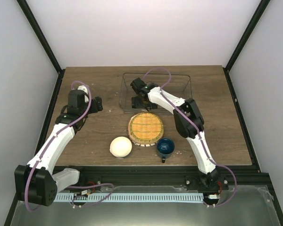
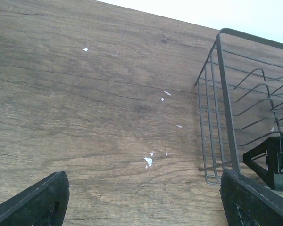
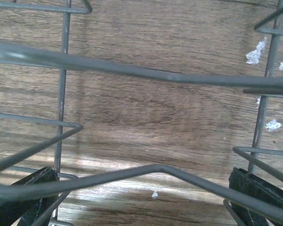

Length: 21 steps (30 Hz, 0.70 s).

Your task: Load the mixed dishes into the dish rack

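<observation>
The dish rack [image 1: 179, 80] is a thin wire basket at the back middle of the table. My right gripper [image 1: 137, 102] reaches down into its left end, open. In the right wrist view its fingers [image 3: 19, 197] stand wide apart among the rack's wires [image 3: 155, 75], with only bare wood between them. My left gripper [image 1: 99, 104] hovers open left of the rack [image 2: 226, 103], over bare table, holding nothing. In front of the rack lie a yellow woven plate [image 1: 145, 128], a cream bowl [image 1: 120, 147] and a dark blue mug [image 1: 165, 147].
The plate's far edge lies close to the rack's front wall. Black frame posts run along both sides of the table [image 1: 85, 94]. White flecks [image 2: 148, 161] dot the wood left of the rack. The right gripper's black tip [image 2: 273, 162] shows through the rack wires.
</observation>
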Each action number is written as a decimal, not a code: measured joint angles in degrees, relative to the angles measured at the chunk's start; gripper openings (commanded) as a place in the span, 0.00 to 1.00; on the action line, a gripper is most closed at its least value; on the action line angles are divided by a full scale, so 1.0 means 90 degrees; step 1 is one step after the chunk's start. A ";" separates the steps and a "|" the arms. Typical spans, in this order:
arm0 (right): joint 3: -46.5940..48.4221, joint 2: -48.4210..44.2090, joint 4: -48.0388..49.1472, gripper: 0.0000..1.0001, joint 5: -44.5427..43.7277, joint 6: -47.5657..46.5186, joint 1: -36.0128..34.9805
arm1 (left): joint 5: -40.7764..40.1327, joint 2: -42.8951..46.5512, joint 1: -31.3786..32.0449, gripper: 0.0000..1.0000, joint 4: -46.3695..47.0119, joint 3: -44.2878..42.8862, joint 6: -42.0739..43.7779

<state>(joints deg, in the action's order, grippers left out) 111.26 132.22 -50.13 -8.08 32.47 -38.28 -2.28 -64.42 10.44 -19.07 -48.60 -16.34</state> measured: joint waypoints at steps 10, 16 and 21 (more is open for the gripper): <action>-0.0646 -0.0379 0.0423 1.00 -0.0168 -0.0155 -0.0126 | -0.0029 0.0024 0.0056 0.89 -0.0041 0.0000 -0.0019; -0.0364 -0.0372 0.0087 1.00 -0.0311 -0.0376 -0.0165 | -0.0053 0.0024 0.0085 0.89 -0.0049 0.0000 -0.0027; 0.0432 -0.0253 -0.0486 1.00 -0.0374 -0.0515 -0.0240 | -0.0083 0.0024 0.0090 0.90 -0.0085 0.0000 -0.0029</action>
<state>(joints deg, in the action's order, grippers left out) 115.15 129.95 -54.50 -11.44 27.83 -40.45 -3.03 -64.20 11.25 -19.84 -48.60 -16.60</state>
